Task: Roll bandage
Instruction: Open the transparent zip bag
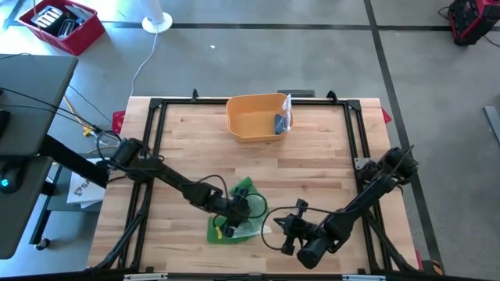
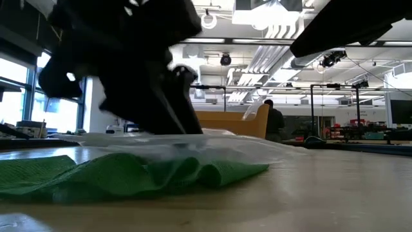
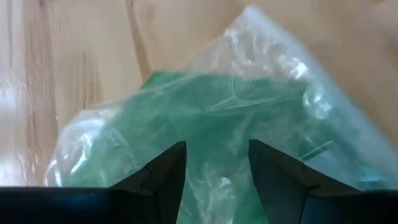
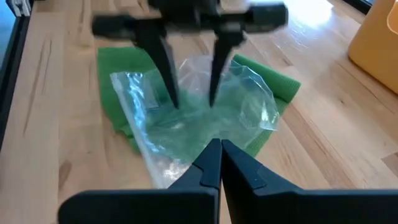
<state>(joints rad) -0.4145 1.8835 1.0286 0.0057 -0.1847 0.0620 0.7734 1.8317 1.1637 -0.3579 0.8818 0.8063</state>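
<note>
Green bandage (image 1: 234,211) lies unrolled and flat on the desk (image 1: 312,168), on the side far from the yellow bin (image 1: 255,117). A crumpled clear bag (image 4: 199,118) lies on top of it, covering most of the middle.

Left gripper (image 4: 189,99) stands over the bag, fingers (image 3: 163,177) spread apart, tips down at the plastic, nothing caught between them. Right gripper (image 4: 219,163) waits just beside the bandage, on its right side, fingers pressed together and empty.

Step in hand, as I judge it: clearing or pinning the bag; rolling proper has not begun, no coil is visible anywhere on the cloth.

Next move likely calls for lifting the plastic off, or getting under it to a free end of the cloth, then pinching that end and turning it over on itself. Thin film may be taken along with the fabric; watch for that.

Orientation: from above, the bandage's long axis runs roughly toward the bin, slightly slanted. One end points at the bin, the other at the desk edge opposite. Exact ends partly hidden by bag and arm.
</note>
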